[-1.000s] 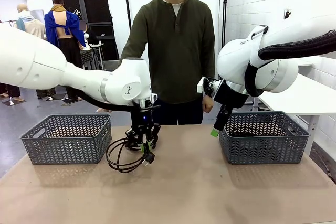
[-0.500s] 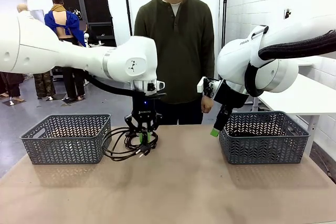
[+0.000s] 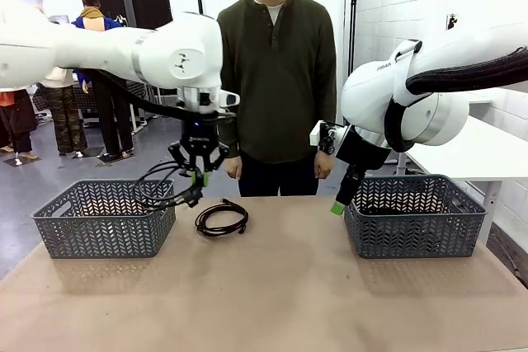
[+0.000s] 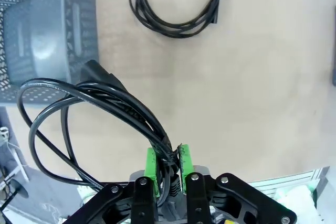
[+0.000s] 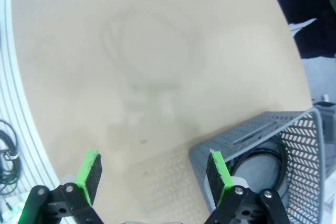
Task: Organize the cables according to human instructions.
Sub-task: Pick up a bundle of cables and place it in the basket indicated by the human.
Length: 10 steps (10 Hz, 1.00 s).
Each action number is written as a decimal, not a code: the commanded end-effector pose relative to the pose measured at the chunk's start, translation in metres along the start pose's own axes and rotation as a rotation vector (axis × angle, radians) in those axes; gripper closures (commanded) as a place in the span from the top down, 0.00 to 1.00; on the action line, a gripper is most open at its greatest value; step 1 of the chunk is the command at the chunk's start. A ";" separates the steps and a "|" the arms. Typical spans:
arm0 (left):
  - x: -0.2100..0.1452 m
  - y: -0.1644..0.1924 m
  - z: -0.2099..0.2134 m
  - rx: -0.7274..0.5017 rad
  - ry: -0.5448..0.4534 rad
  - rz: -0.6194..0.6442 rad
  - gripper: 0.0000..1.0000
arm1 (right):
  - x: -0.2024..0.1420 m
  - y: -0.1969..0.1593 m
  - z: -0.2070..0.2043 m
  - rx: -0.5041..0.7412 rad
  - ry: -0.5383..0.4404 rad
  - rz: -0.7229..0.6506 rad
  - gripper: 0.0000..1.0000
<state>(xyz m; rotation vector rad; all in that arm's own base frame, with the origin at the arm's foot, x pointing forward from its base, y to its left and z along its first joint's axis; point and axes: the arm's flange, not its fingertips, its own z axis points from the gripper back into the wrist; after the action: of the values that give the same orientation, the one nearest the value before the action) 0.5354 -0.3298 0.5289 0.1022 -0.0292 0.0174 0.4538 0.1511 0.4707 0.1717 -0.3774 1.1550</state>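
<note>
Black cord (image 3: 161,190) dangles clamped in left tool (image 3: 198,177), by grey basket (image 3: 103,220); right tool (image 5: 152,167) apart.

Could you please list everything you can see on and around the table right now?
held cable: one, black, hanging from the left gripper near the left basket
loose cable: one, black, coiled on the table, mid-left
basket cable: one, black, inside the right basket
baskets: two, grey lattice, at the table's left and right ends
table: one, tan
person: one, olive shirt, standing at the far side
left gripper: black, green pads, shut on the held cable
right gripper: black, green pads, open, beside the right basket
</note>
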 end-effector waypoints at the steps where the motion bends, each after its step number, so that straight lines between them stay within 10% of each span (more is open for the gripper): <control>1: -0.016 0.042 0.002 -0.016 -0.019 -0.049 0.00 | 0.000 0.000 -0.001 -0.003 -0.004 -0.003 1.00; 6: 0.003 0.132 -0.003 -0.087 0.029 -0.070 0.00 | 0.000 0.000 -0.001 -0.003 -0.004 -0.003 1.00; 10: 0.012 0.136 -0.003 -0.061 0.042 -0.042 0.00 | 0.000 0.000 -0.001 -0.003 -0.004 -0.003 1.00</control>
<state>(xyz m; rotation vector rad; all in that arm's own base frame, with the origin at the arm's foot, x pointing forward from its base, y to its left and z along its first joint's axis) 0.5483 -0.1890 0.5379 0.0213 0.0095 -0.0079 0.4537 0.1511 0.4709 0.1714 -0.3778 1.1549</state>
